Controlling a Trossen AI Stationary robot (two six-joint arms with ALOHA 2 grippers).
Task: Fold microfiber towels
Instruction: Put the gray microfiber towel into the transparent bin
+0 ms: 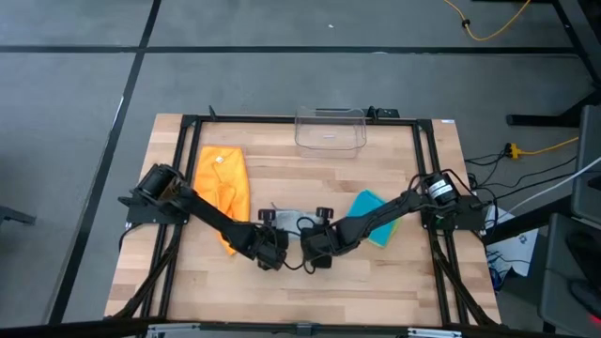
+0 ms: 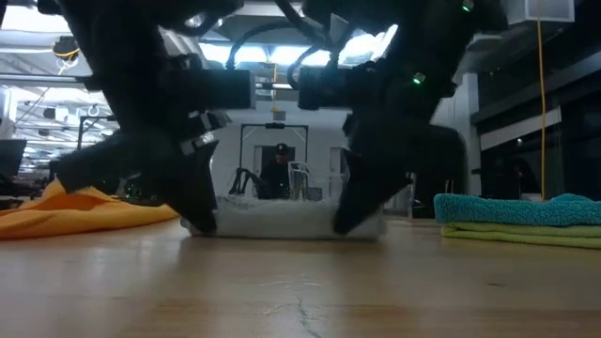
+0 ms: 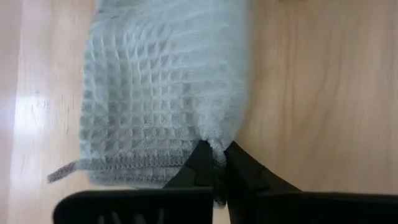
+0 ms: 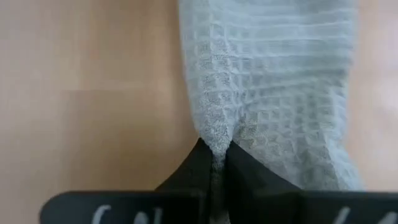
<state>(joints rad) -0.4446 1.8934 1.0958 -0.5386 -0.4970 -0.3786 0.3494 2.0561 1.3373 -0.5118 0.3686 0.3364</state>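
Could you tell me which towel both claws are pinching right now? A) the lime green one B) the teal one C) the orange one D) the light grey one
D: both wrist views show the left claw and the right claw closed on edges of the light grey towel.

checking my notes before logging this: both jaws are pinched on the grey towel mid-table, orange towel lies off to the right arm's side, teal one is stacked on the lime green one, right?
One thing is off: the orange towel lies on the left arm's side, as the high view shows. The rest holds: the left gripper and right gripper are each pinched on the grey towel mid-table, and the teal towel sits on the lime green towel.
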